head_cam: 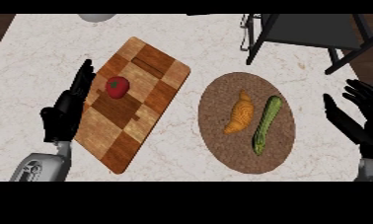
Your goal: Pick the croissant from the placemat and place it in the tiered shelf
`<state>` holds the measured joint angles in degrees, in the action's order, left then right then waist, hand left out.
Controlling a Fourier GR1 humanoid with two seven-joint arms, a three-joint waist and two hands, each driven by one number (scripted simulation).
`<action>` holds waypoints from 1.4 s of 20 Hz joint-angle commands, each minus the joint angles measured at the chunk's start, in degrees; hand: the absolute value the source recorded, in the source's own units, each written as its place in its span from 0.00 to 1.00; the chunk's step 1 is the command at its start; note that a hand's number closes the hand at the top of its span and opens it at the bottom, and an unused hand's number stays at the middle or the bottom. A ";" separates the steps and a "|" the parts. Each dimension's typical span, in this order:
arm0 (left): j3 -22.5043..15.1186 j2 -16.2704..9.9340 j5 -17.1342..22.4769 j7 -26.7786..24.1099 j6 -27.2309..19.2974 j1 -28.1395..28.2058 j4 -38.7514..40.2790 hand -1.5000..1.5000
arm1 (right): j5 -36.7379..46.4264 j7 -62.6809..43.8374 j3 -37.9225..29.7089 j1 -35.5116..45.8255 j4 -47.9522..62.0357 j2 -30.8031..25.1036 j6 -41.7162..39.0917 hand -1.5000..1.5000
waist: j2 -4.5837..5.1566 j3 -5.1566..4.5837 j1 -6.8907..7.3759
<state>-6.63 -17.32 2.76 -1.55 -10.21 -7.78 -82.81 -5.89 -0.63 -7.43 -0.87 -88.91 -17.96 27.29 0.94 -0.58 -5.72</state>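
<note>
I see the croissant lying on the round placemat beside a zucchini. My right hand rests open near the edge, holding nothing. My left hand is open too.

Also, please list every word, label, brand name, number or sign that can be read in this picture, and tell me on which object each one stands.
None: no text can be read anywhere in the head view.
The checkered wooden cutting board, the red tomato, the round brown placemat, the golden croissant, the green zucchini and the dark metal tiered shelf carry no writing.
</note>
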 commanded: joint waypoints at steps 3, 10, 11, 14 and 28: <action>-2.71 1.98 0.11 0.99 1.05 0.92 -0.29 0.50 | 16.42 4.12 -4.41 -8.31 2.27 5.95 26.79 0.00 | -0.79 0.30 1.95; -4.62 3.98 -1.01 1.48 2.72 -2.31 1.43 0.50 | 29.91 1.06 11.52 -15.53 -11.53 17.71 32.79 0.00 | -0.94 0.40 5.45; -4.49 4.96 -2.11 0.78 1.45 -4.29 3.89 0.50 | 31.40 -1.32 13.24 -18.11 -12.80 16.74 29.32 0.00 | -0.86 0.38 5.09; -5.18 4.89 -1.80 0.75 2.17 -2.16 1.97 0.50 | 38.98 -12.94 11.45 -17.55 -9.85 12.24 23.19 0.00 | -0.65 0.28 6.01; -4.50 4.79 -1.80 1.64 3.19 -4.48 2.66 0.50 | 71.20 -56.57 18.65 -6.53 -19.77 16.53 -18.17 0.00 | -0.40 0.05 7.51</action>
<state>-11.09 -12.83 1.11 0.71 -7.09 -12.33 -80.95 60.14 -46.92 9.39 -11.29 -107.95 -1.59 21.74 0.38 -0.46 1.29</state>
